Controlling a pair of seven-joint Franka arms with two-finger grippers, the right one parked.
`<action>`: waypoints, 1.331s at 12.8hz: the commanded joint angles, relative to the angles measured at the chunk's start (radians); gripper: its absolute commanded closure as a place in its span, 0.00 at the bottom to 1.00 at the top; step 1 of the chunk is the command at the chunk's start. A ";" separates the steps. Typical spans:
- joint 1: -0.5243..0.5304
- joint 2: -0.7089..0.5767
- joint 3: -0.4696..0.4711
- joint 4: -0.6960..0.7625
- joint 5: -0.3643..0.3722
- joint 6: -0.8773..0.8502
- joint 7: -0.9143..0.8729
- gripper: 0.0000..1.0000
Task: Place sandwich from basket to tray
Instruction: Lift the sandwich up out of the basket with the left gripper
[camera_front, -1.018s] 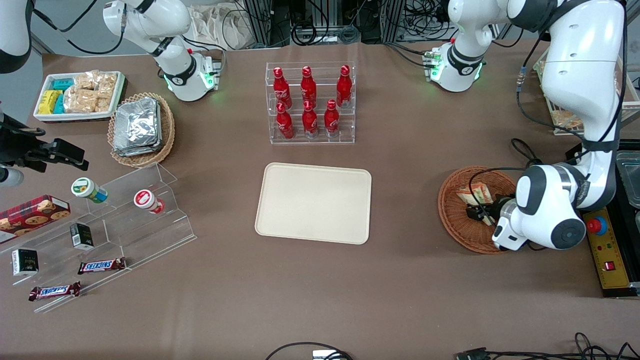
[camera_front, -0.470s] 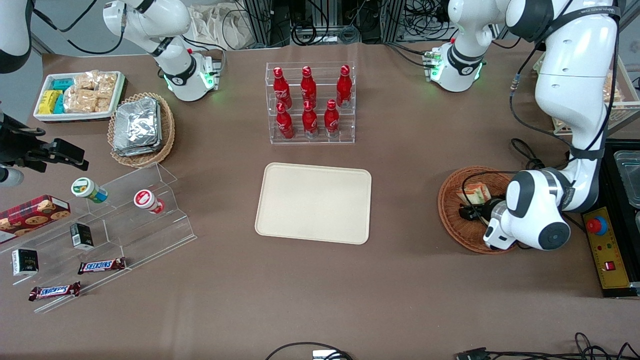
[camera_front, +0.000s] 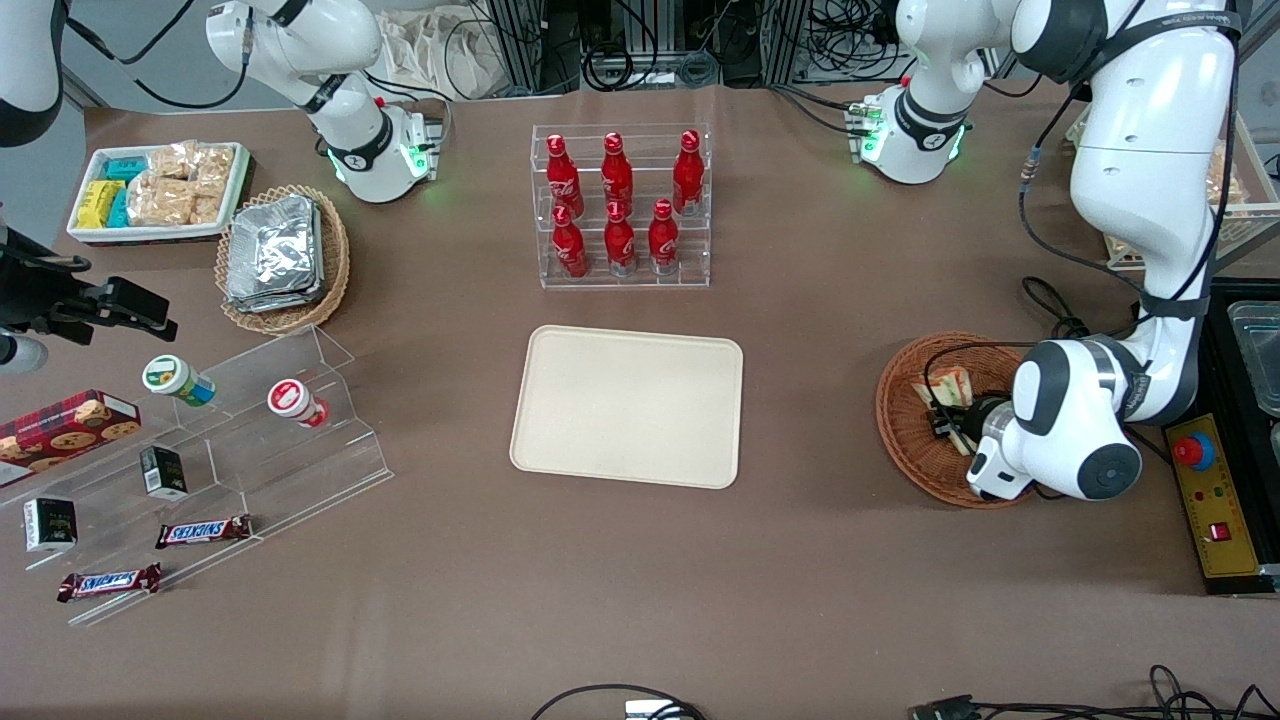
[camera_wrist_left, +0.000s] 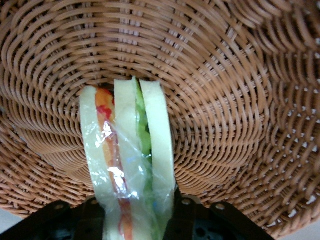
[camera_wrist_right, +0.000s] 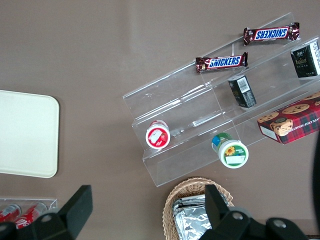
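The left arm's black two-finger hand (camera_front: 948, 420) was down inside the round reddish-brown wicker basket (camera_front: 905, 430), which sat on the brown tabletop (camera_front: 820, 300) toward the working arm's end. From the wrist camera you could see the small triangular clear-wrapped sandwich (camera_wrist_left: 129, 160), pale bread with orange and green layers, standing on edge with a black finger (camera_wrist_left: 95, 220) against one bread face and another pressed to the face across from it, so the hand was pinching the sandwich. In the front view the sandwich (camera_front: 950, 385) was in the basket, just above the weave as far as I could tell, at about 10 o'clock from the hand. The flat rectangular cream plastic tray (camera_front: 628, 405) lay in the middle of the tabletop, well apart from the basket, roughly at 9 o'clock from it. The clear rack of red bottles (camera_front: 620, 205) stood at 12 o'clock from the tray, farther from the front camera.
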 joint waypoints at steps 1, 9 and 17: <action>-0.019 -0.036 0.000 0.020 -0.008 -0.045 -0.016 0.95; -0.021 -0.277 -0.002 0.085 0.006 -0.209 0.152 0.93; -0.196 -0.302 -0.019 0.232 0.000 -0.284 0.151 0.93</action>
